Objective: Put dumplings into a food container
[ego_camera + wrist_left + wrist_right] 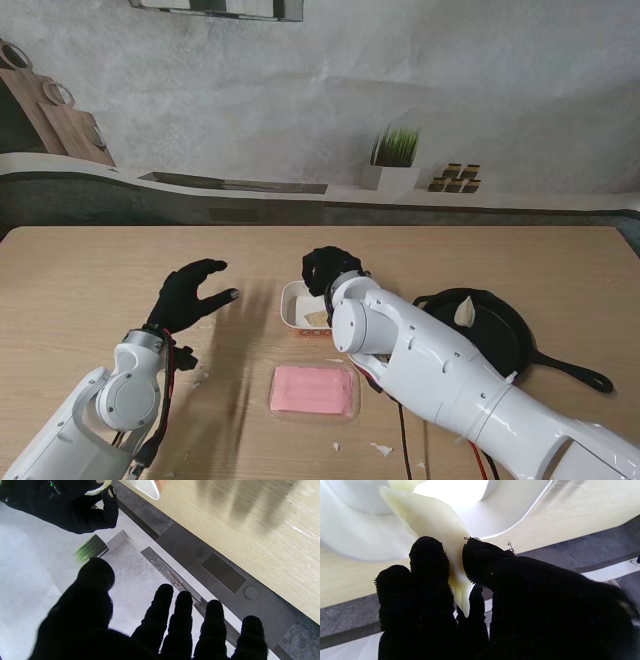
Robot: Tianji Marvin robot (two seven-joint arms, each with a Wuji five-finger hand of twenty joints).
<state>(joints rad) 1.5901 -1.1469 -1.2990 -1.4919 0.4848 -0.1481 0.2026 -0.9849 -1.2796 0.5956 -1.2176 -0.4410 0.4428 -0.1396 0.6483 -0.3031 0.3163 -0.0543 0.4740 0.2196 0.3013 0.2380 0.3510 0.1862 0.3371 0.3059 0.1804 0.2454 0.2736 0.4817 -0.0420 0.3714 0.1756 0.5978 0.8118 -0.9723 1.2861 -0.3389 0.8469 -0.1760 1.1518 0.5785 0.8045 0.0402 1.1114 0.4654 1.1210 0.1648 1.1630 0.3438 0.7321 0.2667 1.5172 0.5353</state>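
Pinching a dumpling [437, 525] right over the white container [296, 305], right hand [328, 270] fingers clamped on it; left hand [190, 295] spread wide, holding nothing.

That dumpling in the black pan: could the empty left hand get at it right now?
Probably not easily. The dumpling in the pan lies far to the right, and the right arm and white container stand between it and the open left hand.

The right arm [440, 375] hides part of the white container [296, 305] and the pan [505, 335]. The wrist view crops the dumpling [437, 530] at the edge; specks on the desk [90, 290] are too small to identify.
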